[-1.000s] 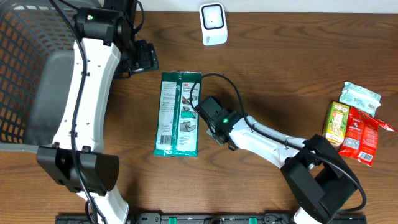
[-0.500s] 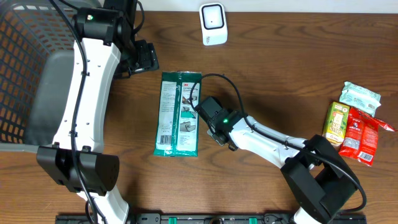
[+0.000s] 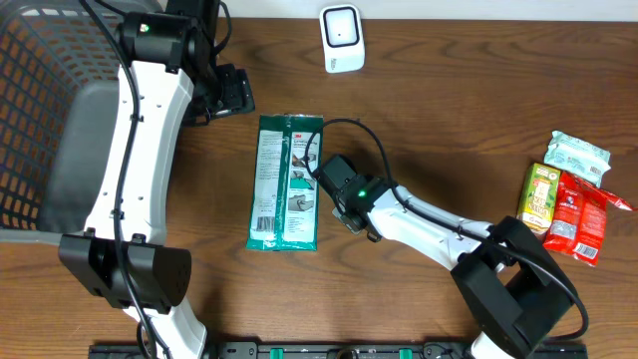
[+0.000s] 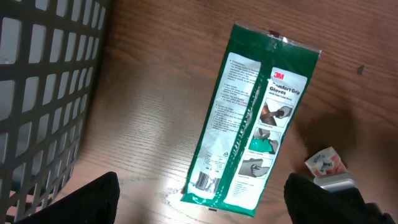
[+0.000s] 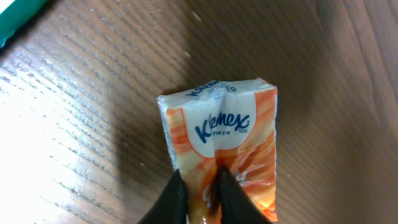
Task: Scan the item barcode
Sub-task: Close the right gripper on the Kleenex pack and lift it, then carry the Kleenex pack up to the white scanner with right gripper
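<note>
While the overhead view shows nothing shifted since a second ago, the Kleenex pack (image 5: 227, 155) sits pinched at its near end between the clenched fingers (image 5: 171, 199) of the right gripper (image 5: 200, 180). From above, the pack is hidden under that gripper, near the middle of the table (image 3: 449, 110) and just beside the right edge of the green glove packet (image 3: 287, 182). Whether it rests on the wood or is raised off it cannot be told. Its long axis runs straight away from the fingers, logo end farthest from them and printed face up.

The glove packet lies flat, lengthwise toward the white scanner (image 3: 341, 38) at the far edge. The left gripper (image 4: 202, 190) hangs over the packet's far left corner, jaws spread wide and holding nothing.

At the left stands the mesh basket (image 3: 40, 110); only its grid wall and grey floor show. A cluster of snack packets (image 3: 568, 194) lies well apart at the right.
</note>
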You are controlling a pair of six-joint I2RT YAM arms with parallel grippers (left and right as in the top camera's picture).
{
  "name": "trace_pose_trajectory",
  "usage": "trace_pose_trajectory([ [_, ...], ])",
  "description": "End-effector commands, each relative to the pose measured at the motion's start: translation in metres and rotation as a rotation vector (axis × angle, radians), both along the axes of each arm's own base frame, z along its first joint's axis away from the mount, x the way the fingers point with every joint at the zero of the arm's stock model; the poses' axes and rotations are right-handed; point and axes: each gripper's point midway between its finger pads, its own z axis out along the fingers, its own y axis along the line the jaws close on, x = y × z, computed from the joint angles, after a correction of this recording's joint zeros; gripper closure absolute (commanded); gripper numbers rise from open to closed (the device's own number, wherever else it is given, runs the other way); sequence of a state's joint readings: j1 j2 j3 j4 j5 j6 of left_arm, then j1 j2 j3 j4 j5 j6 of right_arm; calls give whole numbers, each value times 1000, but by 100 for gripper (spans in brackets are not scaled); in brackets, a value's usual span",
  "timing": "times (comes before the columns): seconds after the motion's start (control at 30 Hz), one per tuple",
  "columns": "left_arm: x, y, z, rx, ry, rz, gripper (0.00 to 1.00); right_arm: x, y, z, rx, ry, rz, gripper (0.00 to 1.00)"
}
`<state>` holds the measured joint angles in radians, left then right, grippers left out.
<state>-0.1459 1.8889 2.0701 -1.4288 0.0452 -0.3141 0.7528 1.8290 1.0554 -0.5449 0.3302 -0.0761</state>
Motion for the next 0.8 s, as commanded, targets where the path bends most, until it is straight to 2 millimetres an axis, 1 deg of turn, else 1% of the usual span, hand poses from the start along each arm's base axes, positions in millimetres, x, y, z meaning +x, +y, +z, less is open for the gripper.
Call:
trace_pose_trajectory([
  [0.0,-1,3,1,13,0,2,15,-13,-6,-11,1,63,-5,99],
  [0.17,-1,3,1,13,0,2,15,-11,-4,-8,13,50,-4,99],
  [0.2,-1,3,1,13,0,2,15,-9,-2,-4,22,43,-7,99],
  [0.3,-1,3,1,13,0,2,15,-4,2,16,64,10,-40,99],
  [0.4,-1,3,1,13,0,2,15,1,7,51,134,-35,-92,99],
  [0.43,-1,3,1,13,0,2,15,3,8,72,177,-56,-115,99],
  [0.53,-1,3,1,13,0,2,15,5,9,116,281,-75,-153,99],
  [0.63,-1,3,1,13,0,2,15,10,9,159,399,-58,-189,99],
  [0.77,-1,3,1,13,0,2,15,24,7,215,562,-13,-232,99],
])
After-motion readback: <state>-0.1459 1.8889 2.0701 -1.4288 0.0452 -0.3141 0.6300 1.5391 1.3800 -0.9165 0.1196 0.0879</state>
